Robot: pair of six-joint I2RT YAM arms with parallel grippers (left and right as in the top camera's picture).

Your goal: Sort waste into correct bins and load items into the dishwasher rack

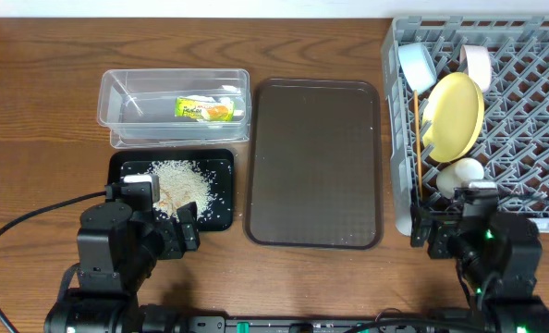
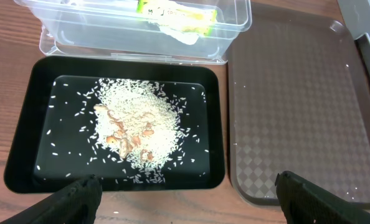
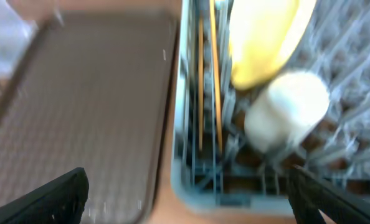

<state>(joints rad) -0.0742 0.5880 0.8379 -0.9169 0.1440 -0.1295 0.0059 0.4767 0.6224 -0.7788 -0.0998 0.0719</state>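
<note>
The green-and-orange wrapper lies in the clear tub, also in the left wrist view. The rice heap lies in the black tray. The grey rack holds the yellow plate, the light blue bowl, the pale pink bowl, the white cup and the chopsticks. My left gripper is open and empty at the black tray's near edge. My right gripper is open and empty at the rack's near left corner; this view is blurred.
A large dark brown serving tray lies bare between the bins and the rack. Wooden tabletop surrounds everything. Both arm bases stand at the near table edge.
</note>
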